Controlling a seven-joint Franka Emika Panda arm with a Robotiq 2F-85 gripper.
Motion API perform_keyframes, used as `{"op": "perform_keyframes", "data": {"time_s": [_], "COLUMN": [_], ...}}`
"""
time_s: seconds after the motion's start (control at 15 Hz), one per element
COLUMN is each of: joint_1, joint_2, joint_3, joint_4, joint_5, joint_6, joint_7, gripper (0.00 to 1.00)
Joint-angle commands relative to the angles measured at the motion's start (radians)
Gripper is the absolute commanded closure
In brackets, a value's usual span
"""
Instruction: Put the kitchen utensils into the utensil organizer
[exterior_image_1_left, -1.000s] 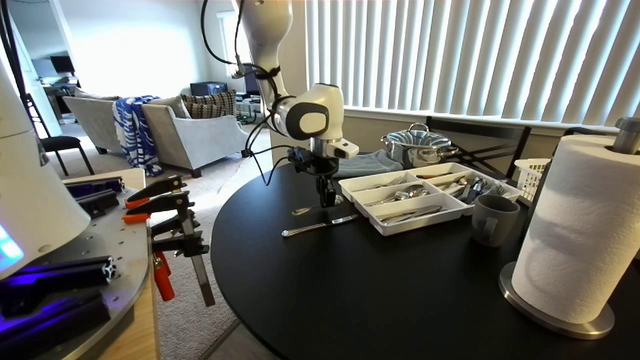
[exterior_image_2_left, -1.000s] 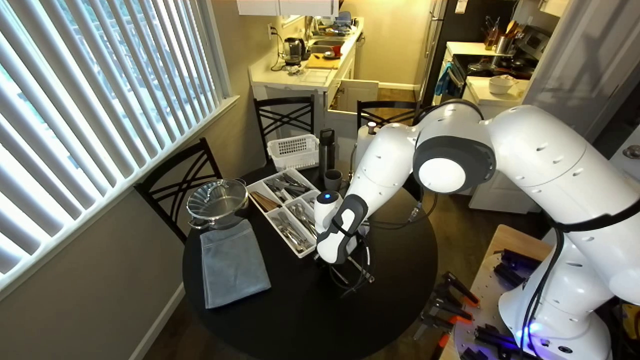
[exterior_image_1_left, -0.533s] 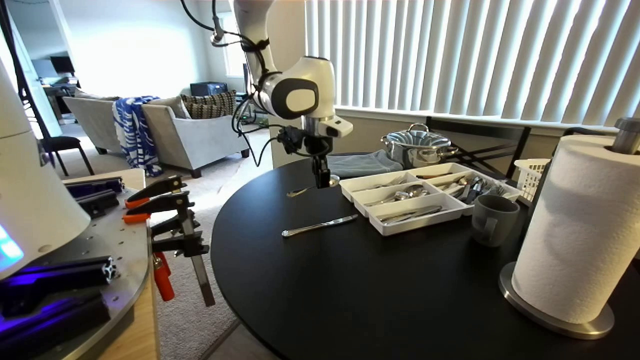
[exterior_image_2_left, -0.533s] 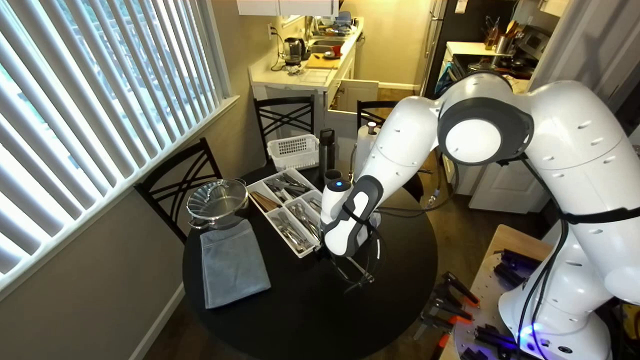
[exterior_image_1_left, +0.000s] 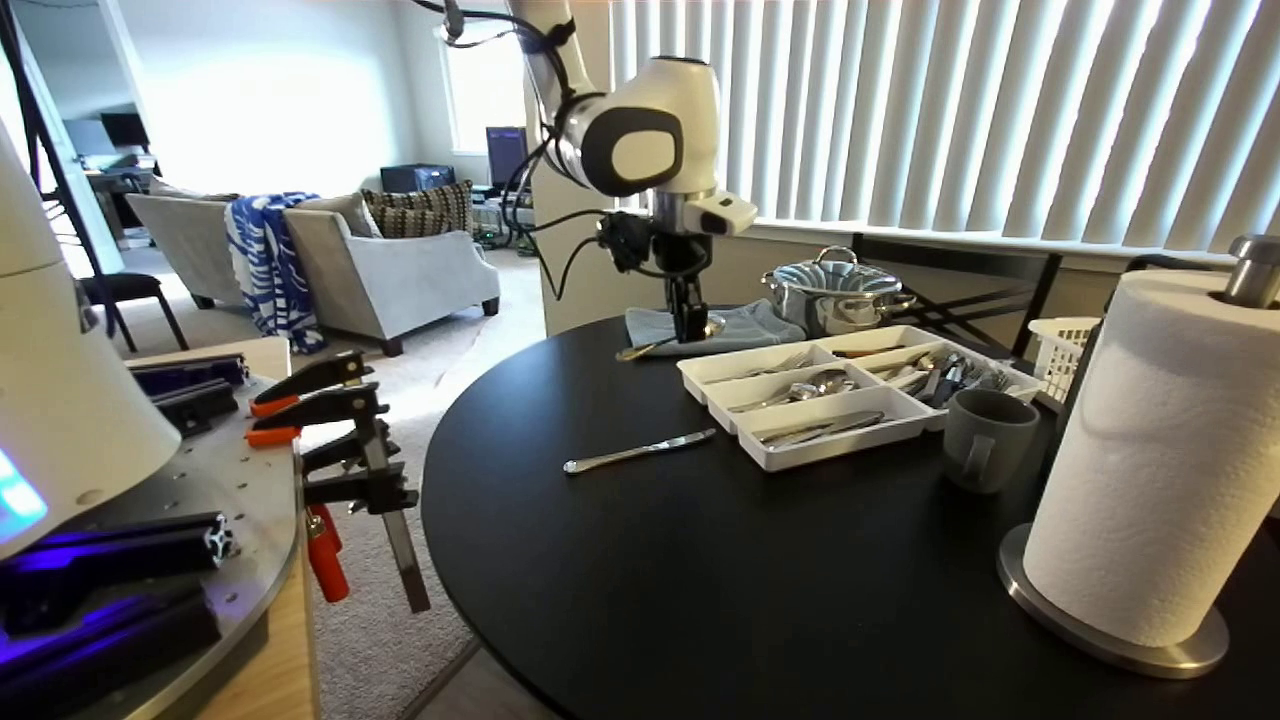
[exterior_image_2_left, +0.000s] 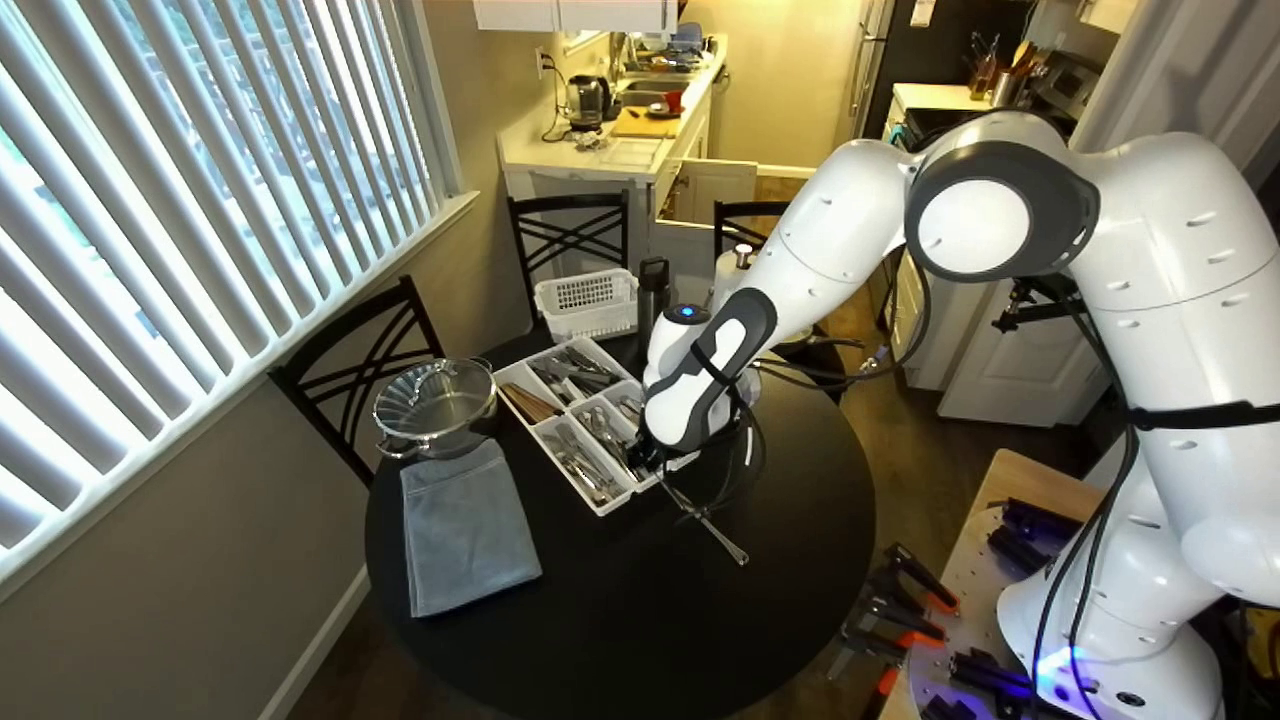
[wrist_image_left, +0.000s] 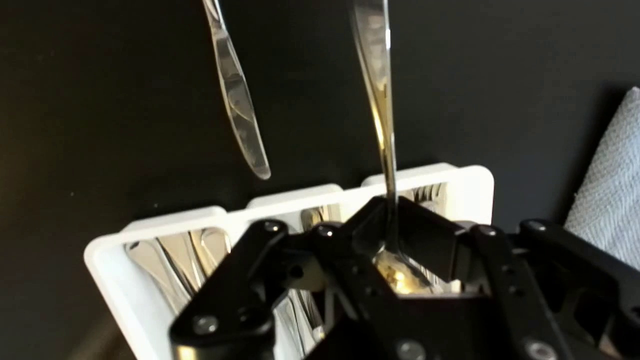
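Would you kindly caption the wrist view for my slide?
Black gripper pinching a slim silver metal spoon, with a white compartmented tray and silver metal knife on the black table.

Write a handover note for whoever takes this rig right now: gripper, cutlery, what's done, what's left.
Gripper: shut on a spoon, held above the table; in the wrist view it overlaps the end of the organizer.
Things: the organizer stands on the table, with spoons and what look like knives in separate compartments. One loose knife lies on the table, its tip short of the organizer.
Done: spoon gripped and off the table.
Left: set the spoon in the organizer, probably with the other spoons; then pick up the loose knife, which likely belongs with the similar pieces.
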Motion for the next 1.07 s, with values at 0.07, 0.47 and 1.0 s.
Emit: {"op": "perform_keyframes", "data": {"time_s": [0.07,0.47,1.0], "joint_1": [-0.033,-0.049,-0.058], "joint_2": [0.029,0.196,0.445], "joint_3": [-0.026,-0.034,-0.033], "joint_4": [0.192,0.511,0.804], "joint_5": [-0.027,-0.047,-0.050], "joint_6": [-0.182,-0.397,-0.509], "joint_7": [-0.047,-0.062,-0.087], "gripper": [0.98,0.98,0.98]}}
